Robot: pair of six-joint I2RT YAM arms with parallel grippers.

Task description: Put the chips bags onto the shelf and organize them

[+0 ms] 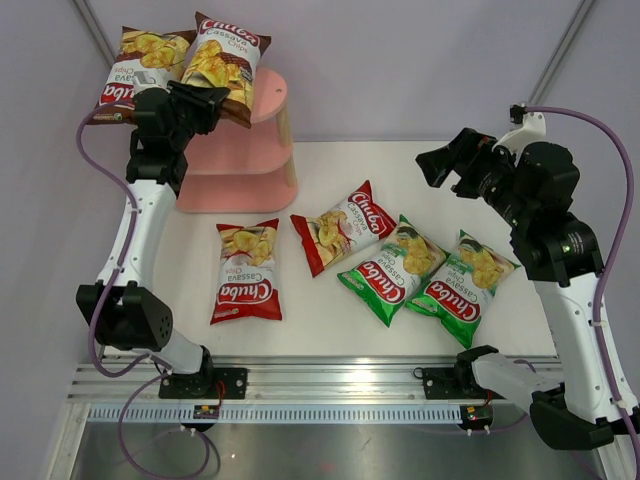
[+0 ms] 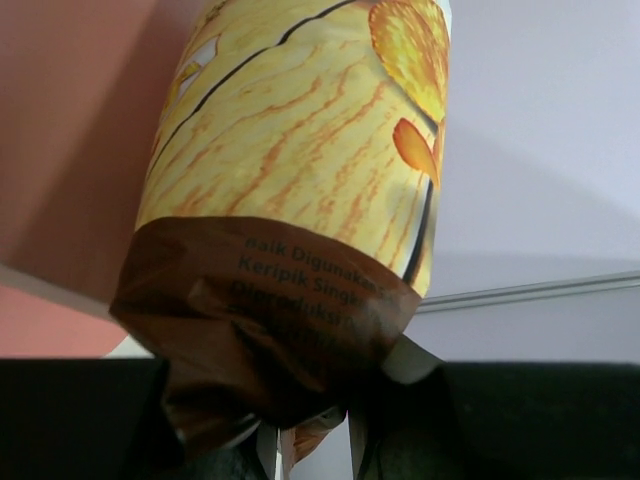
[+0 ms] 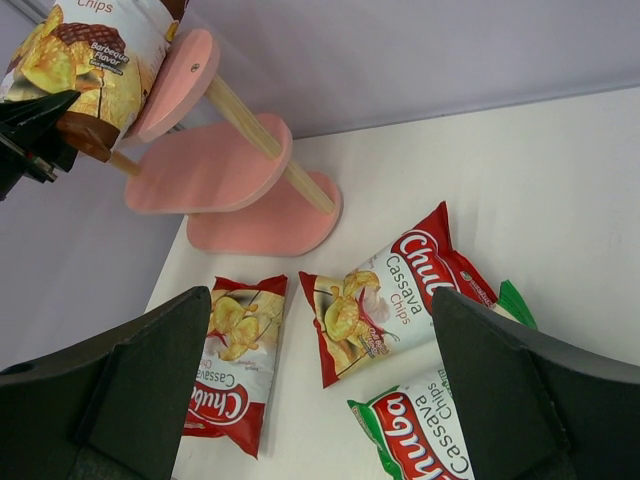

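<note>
The pink shelf (image 1: pixel 240 160) stands at the back left of the table. My left gripper (image 1: pixel 203 102) is shut on the bottom edge of a brown chips bag (image 1: pixel 228 55) and holds it over the top board. In the left wrist view the bag (image 2: pixel 290 180) fills the middle of the frame, its seam pinched in the gripper (image 2: pixel 310 440). A second brown bag (image 1: pixel 140 68) lies at the shelf's top left. Two red-white bags (image 1: pixel 247 270) (image 1: pixel 345 225) and two green bags (image 1: pixel 395 265) (image 1: pixel 465 285) lie flat on the table. My right gripper (image 1: pixel 445 165) is open and empty, raised above them.
The right wrist view shows the shelf (image 3: pixel 215 170) tilted in frame, the held brown bag (image 3: pixel 90 60), both red-white bags (image 3: pixel 235 360) (image 3: pixel 395 295) and a green bag (image 3: pixel 430 430). Grey walls close in behind and to the left of the shelf.
</note>
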